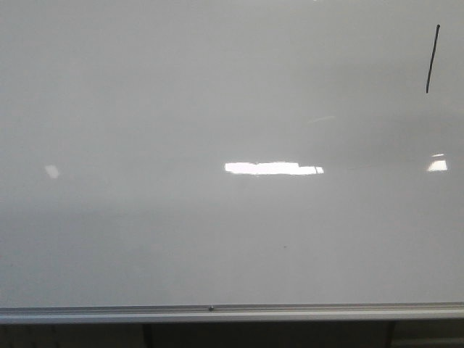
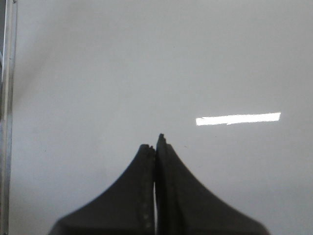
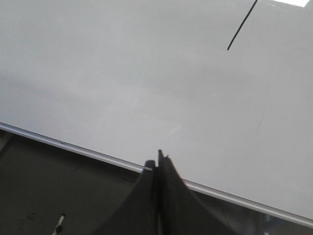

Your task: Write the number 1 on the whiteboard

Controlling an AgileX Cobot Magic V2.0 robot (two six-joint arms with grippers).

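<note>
The number 1 (image 1: 433, 59) sits upper right on the whiteboard (image 1: 181, 109); left gripper (image 2: 155, 142) and right gripper (image 3: 157, 159) fingers are pressed together, empty, apparently finished.

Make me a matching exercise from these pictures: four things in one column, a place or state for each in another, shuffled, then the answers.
Things:
1. number 1
2. frame edge
3. left gripper
4. widest light reflection

Places or states:
A. shut, holding nothing
B. top right of the whiteboard in the front view
C. near the board's middle in the front view
D. along the board's bottom

Pairs: 1-B, 2-D, 3-A, 4-C
</note>
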